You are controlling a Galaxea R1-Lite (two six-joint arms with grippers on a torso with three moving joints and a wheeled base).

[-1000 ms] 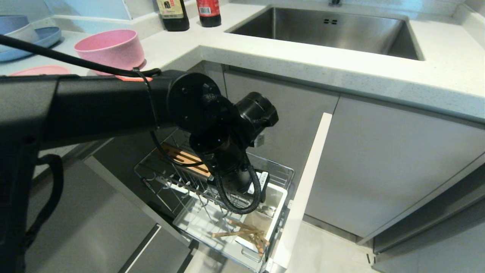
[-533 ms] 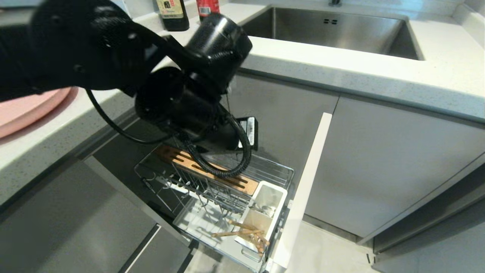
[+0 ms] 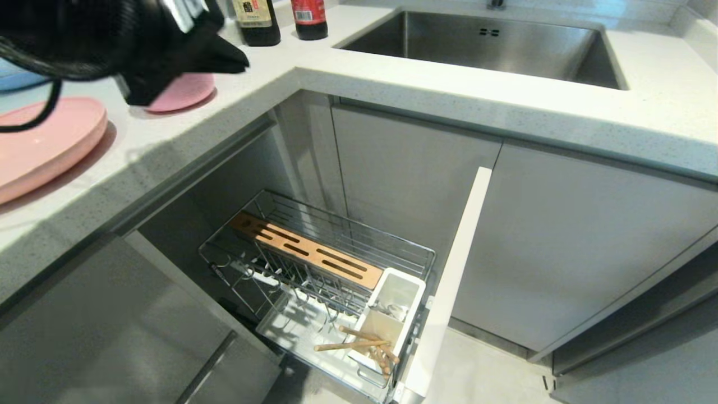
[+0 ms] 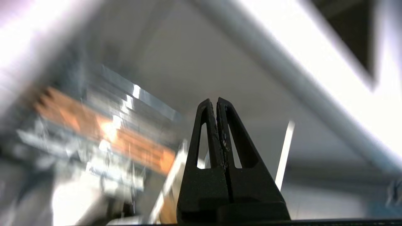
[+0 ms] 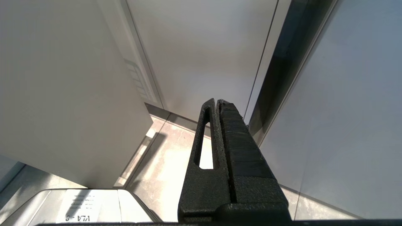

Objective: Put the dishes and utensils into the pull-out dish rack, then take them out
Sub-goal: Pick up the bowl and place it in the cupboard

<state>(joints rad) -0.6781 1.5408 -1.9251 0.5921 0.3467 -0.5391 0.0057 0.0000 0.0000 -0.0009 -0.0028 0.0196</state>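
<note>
The pull-out dish rack point(image 3: 412, 258) stands drawn out of the lower cabinet, with a slotted wooden strip point(image 3: 305, 252) and a white utensil cup point(image 3: 412, 289). The chopsticks point(image 3: 359, 342) lean out of the cup's near compartment. Something shiny lies in its far compartment, perhaps the spoon point(image 3: 392, 308). The pink plate point(image 3: 39, 140) lies on the counter at the left. The pink bowl point(image 3: 188, 92) stands behind it, half hidden by my left arm point(image 3: 140, 39). My left gripper point(image 4: 216, 100) is shut and empty, raised over the counter by the pink bowl. My right gripper point(image 5: 217, 101) is shut, parked low by the cabinet fronts.
The open cabinet door's white edge point(image 3: 454, 280) stands right of the rack. A steel sink point(image 3: 482, 45) is set in the counter at the back. Two dark bottles point(image 3: 257, 19) stand by it. A blue plate point(image 3: 17, 81) shows at the far left.
My left arm has lifted from just above the utensil cup up and to the left, over the counter by the pink bowl. The rack and its contents have not moved.
</note>
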